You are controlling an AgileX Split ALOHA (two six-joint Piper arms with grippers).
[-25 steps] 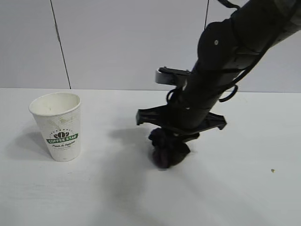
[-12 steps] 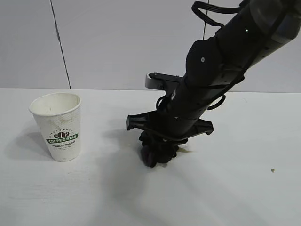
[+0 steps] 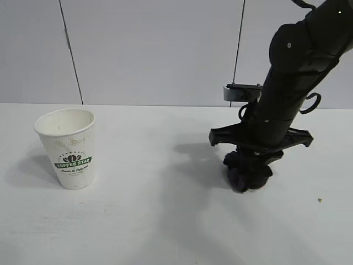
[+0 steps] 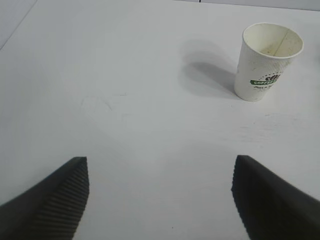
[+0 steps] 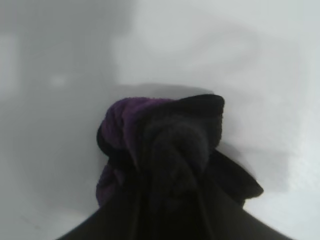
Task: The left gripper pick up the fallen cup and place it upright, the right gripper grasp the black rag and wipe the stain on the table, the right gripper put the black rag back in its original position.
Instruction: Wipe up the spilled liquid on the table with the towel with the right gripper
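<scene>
Two of the three jobs look done or nearly so, judging by the scene: the cup [image 3: 67, 148] stands upright on the table [image 3: 154, 221], and no stain shows on the white surface around the rag. The right gripper [image 3: 247, 178] points steeply down, its jaws clamped narrowly on the black rag [image 3: 246, 174], which is bunched beneath the fingertips and pressed to the tabletop. The step in hand reads as the last of the wiping or the carry back to the rag's resting spot. The next move probably calls for setting the rag down, opening the jaws and lifting straight up so no cloth snags.

Open tabletop lies on every side of the right gripper; the cup stands well apart from it, far toward the other arm's side. A tiny speck [image 3: 319, 200] sits on the table to the right of the rag. The left gripper [image 4: 160, 192] hangs idle with jaws spread wide and empty, the cup well ahead of it.
</scene>
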